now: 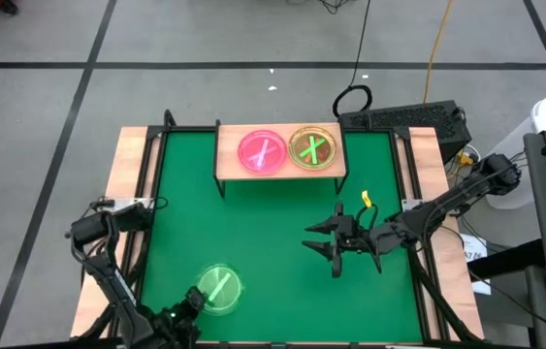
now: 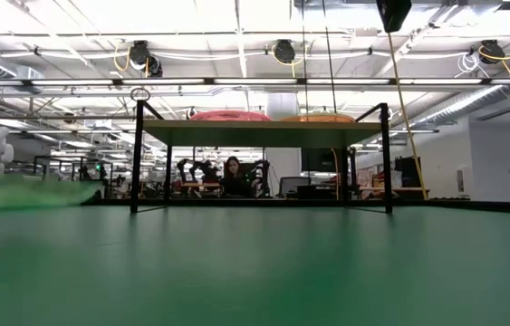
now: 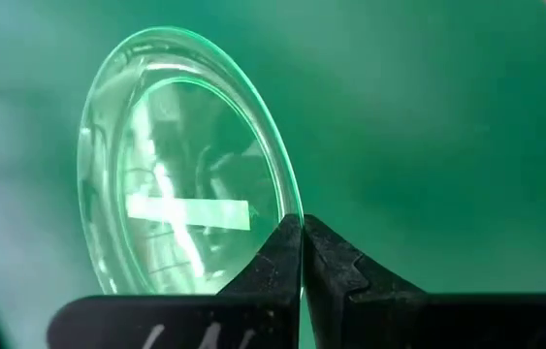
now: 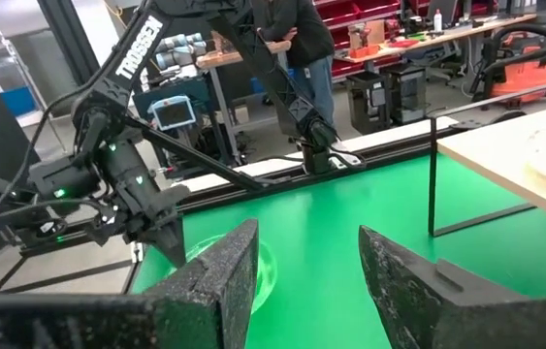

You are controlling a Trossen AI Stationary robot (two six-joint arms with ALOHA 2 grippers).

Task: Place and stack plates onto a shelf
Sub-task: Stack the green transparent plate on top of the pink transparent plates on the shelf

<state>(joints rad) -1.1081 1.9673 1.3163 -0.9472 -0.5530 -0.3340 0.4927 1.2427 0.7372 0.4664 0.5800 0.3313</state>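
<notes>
Glossy translucent plastic plate, smooth. Matt green mat. Pale wooden shelf on thin black metal legs. Matt, grainy black fingers.

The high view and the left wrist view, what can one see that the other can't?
Only the high view shows the light wooden shelf on black legs with a pink round translucent plate and an orange round translucent plate side by side on it, plus the open right gripper over the green mat.

Only the left wrist view shows the fingers pinched on the plate's rim.

Both show the green round translucent plate with its bright bar, held by the left gripper.
</notes>
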